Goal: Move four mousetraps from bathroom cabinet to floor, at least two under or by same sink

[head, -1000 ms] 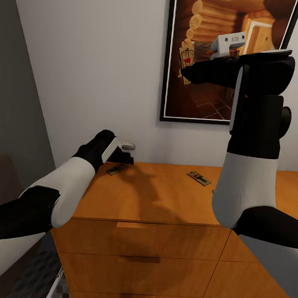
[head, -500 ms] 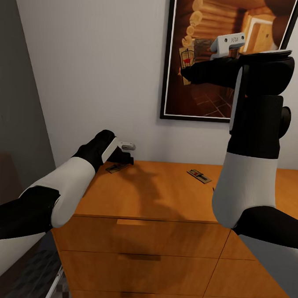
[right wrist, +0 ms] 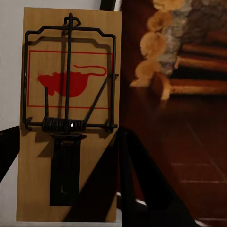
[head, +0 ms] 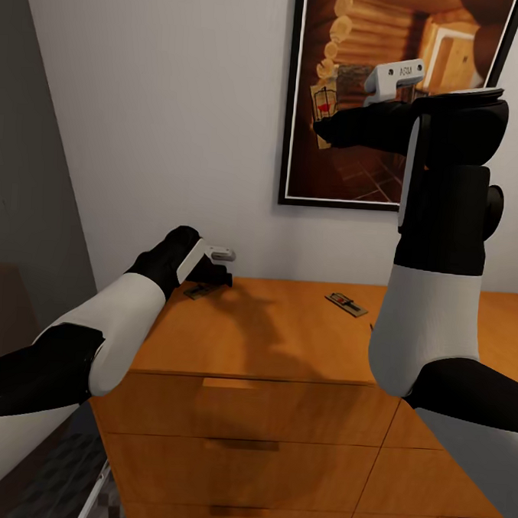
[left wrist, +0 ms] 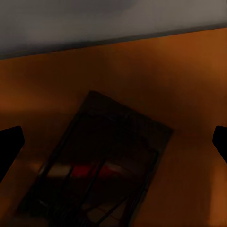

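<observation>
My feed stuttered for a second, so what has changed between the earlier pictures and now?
Very little. The whole head view drifted slightly, so the camera moved, not the things. The right gripper remains raised in front of the picture, shut on a mousetrap. The left gripper stays open, low over a second mousetrap on the cabinet. A third mousetrap lies untouched.

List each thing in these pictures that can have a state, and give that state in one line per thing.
Right gripper: raised, shut on a pale wooden mousetrap with black wire.
Left gripper: open, low over a dark mousetrap.
Third mousetrap: lying flat, untouched.
Orange-brown wooden cabinet: drawers closed.
</observation>
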Robot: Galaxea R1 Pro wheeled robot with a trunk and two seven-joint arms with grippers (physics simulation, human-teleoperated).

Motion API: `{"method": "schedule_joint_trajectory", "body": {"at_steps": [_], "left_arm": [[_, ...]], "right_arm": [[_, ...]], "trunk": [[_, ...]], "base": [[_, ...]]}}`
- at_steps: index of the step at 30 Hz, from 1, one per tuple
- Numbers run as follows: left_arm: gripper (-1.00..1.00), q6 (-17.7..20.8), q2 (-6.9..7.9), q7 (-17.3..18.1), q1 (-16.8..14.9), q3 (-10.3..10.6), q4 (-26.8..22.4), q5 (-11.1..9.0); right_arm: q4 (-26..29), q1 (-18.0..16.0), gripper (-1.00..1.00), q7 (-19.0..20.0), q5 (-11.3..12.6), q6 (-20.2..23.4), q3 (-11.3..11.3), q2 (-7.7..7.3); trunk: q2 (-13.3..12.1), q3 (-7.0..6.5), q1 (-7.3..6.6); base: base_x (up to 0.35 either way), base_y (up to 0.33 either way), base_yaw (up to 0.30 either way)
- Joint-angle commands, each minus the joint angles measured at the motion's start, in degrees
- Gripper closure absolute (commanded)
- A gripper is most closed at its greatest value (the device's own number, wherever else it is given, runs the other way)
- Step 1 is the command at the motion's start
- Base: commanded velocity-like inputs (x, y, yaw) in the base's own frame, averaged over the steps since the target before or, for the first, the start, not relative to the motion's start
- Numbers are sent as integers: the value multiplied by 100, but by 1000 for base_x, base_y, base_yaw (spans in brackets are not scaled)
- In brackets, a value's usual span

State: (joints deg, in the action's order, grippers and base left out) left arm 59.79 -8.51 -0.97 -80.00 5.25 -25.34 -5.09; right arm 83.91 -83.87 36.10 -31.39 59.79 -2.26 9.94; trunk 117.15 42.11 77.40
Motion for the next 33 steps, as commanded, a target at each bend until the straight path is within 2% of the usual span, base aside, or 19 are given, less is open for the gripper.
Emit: {"method": "schedule_joint_trajectory", "body": {"at_steps": [1, 33], "left_arm": [[-100, 21, 7, -19, 1, 38, 1, -62], [-100, 21, 7, -40, 2, 38, 2, -62]], "right_arm": [[1, -6, 100, 47, -42, 21, -11, 6], [2, -6, 100, 47, -41, 21, -11, 6]], "trunk": [[44, 26, 22], [44, 26, 22]], "base": [[0, 0, 0], [-21, 0, 0]]}}
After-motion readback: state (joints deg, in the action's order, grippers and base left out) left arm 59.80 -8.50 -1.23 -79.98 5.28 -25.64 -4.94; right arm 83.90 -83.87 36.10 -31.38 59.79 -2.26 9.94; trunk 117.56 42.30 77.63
